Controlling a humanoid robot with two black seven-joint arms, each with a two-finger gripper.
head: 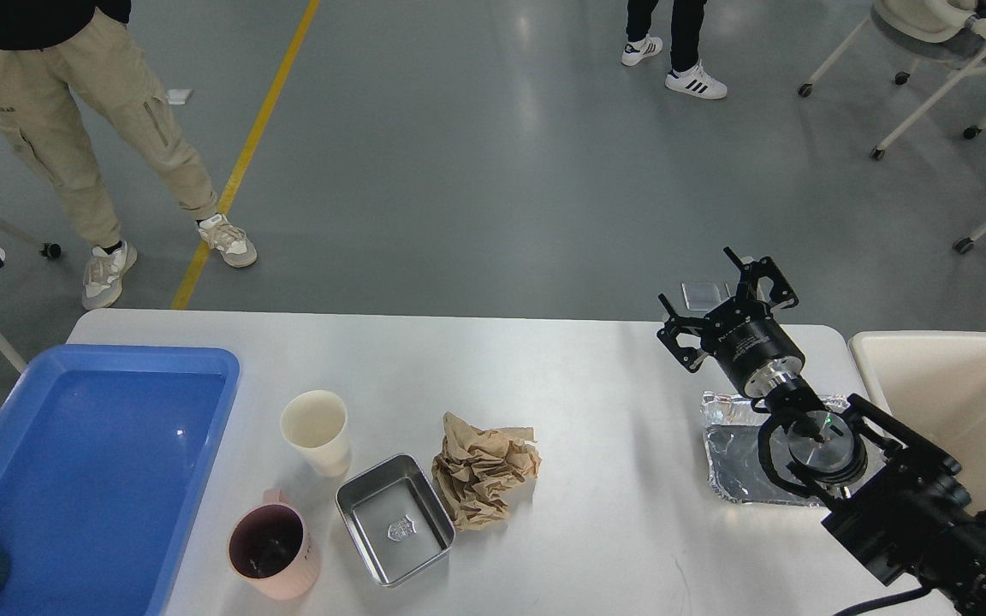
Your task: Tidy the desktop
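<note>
Right tool [726, 301] spread above desktop [596, 376]

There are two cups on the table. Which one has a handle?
The pink mug, nearest the front edge of the desktop, beside the blue tray. A handle shows at its rim; the cream paper cup behind it is plain and handleless.

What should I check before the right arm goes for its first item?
1. Right gripper open and holding nothing: ok.
2. Foil tray partly hidden under the right arm: not ok.
3. Crumpled brown paper lies free on the desktop, though close beside the metal tin: ok.
4. Cream bin beside the desktop's right end: ok.
5. Left gripper position: cannot tell, out of view.
6. Pink mug contents: cannot tell.
</note>
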